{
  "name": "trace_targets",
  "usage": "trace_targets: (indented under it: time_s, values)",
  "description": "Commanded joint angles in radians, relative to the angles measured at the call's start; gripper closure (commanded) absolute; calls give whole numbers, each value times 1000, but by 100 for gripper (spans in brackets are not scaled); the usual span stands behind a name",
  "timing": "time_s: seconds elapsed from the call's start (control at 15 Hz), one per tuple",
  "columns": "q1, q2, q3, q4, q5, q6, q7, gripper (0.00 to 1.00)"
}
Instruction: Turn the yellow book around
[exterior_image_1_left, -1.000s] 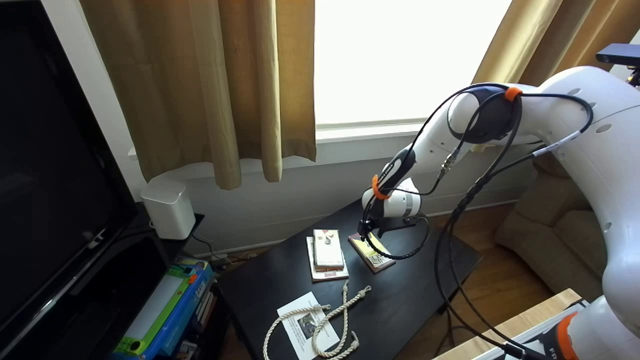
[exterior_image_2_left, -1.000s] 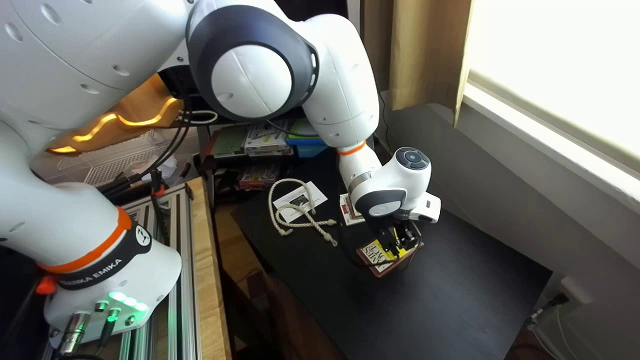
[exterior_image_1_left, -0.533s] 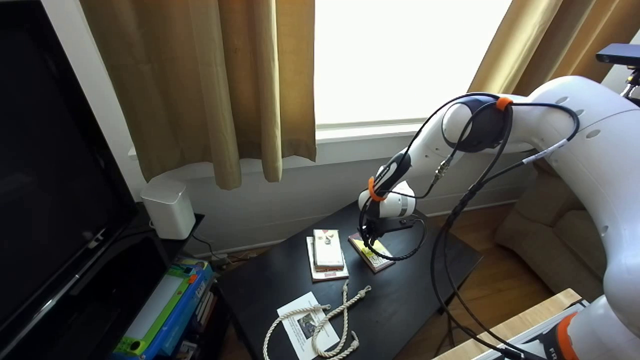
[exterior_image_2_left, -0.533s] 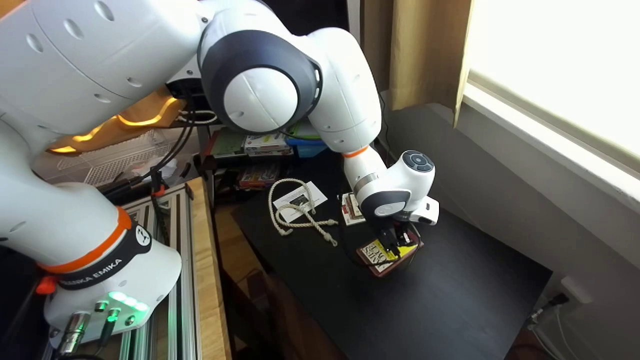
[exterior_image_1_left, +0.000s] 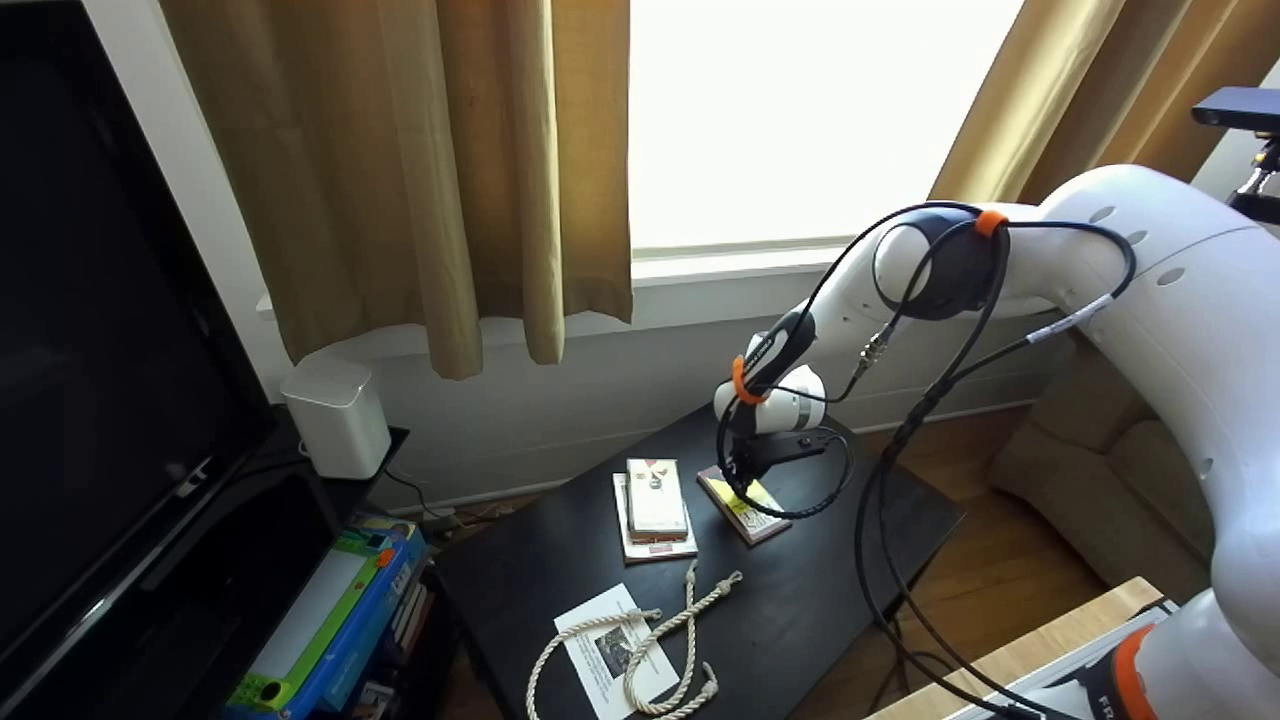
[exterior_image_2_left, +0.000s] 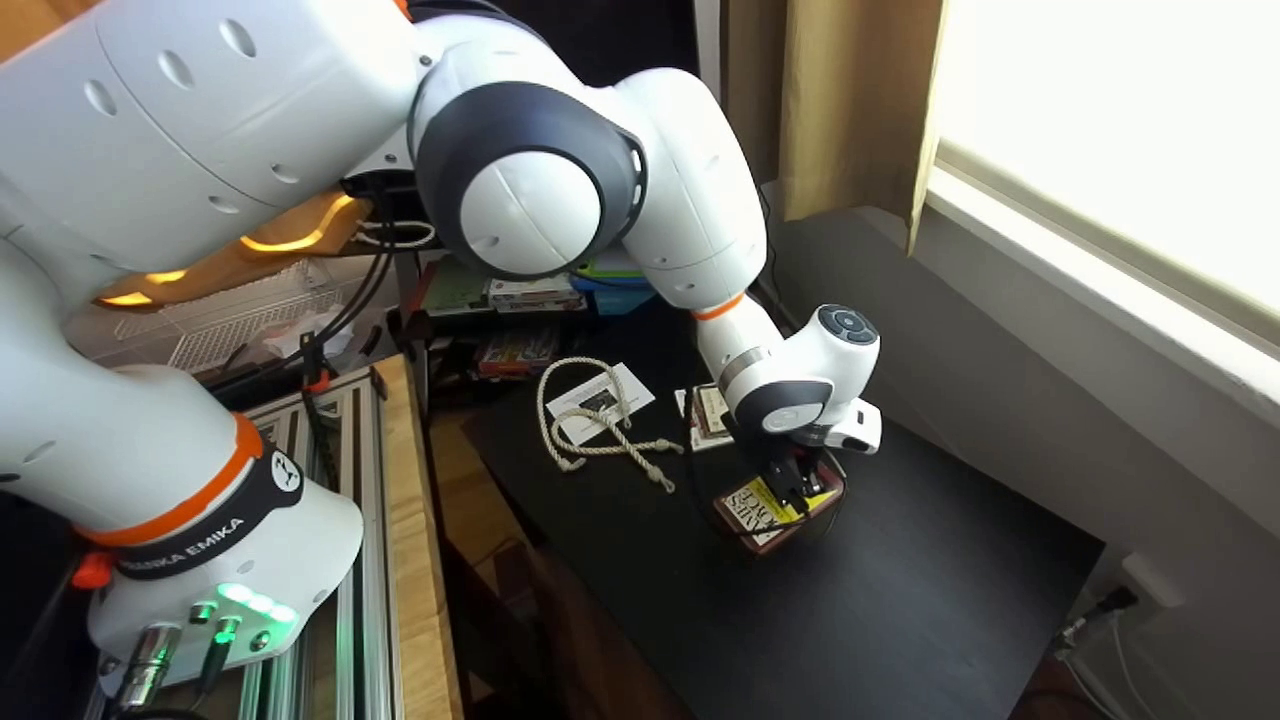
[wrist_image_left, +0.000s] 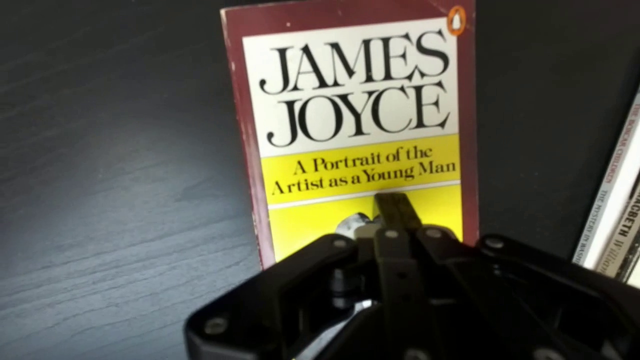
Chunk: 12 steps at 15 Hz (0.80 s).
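Observation:
The yellow book (wrist_image_left: 360, 170) lies flat, face up, on the black table, its yellow and white cover bordered in maroon and lettered "James Joyce". It also shows in both exterior views (exterior_image_1_left: 748, 515) (exterior_image_2_left: 752, 510). Over the middle of its cover is my gripper (wrist_image_left: 397, 197), pointing down with its fingertips pressed together and nothing between them. Whether the tips touch the cover I cannot tell. In the wrist view the gripper hides the lower part of the book; in an exterior view the gripper (exterior_image_2_left: 800, 500) covers part of its far end.
Beside the yellow book stands a small stack of books (exterior_image_1_left: 657, 505), whose spines (wrist_image_left: 612, 215) show at the right of the wrist view. A white rope (exterior_image_1_left: 690, 640) lies across a printed sheet (exterior_image_1_left: 605, 665) nearer the table's end. A cable loop (exterior_image_1_left: 845, 480) hangs around the gripper.
The fingers, apart a second ago, have come together. The arm has sunk and shifted slightly over the book. The yellow book has stayed in place.

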<state>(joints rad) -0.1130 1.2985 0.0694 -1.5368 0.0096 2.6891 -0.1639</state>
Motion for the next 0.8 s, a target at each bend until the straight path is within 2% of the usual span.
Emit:
trace_targets:
  time_s: [0.0, 0.47, 0.73]
  values:
    - [9, 66, -12, 77, 1, -5, 17, 100]
    - [-8, 91, -6, 89, 97, 64, 152, 100]
    - [20, 83, -46, 60, 167, 132, 301, 100]
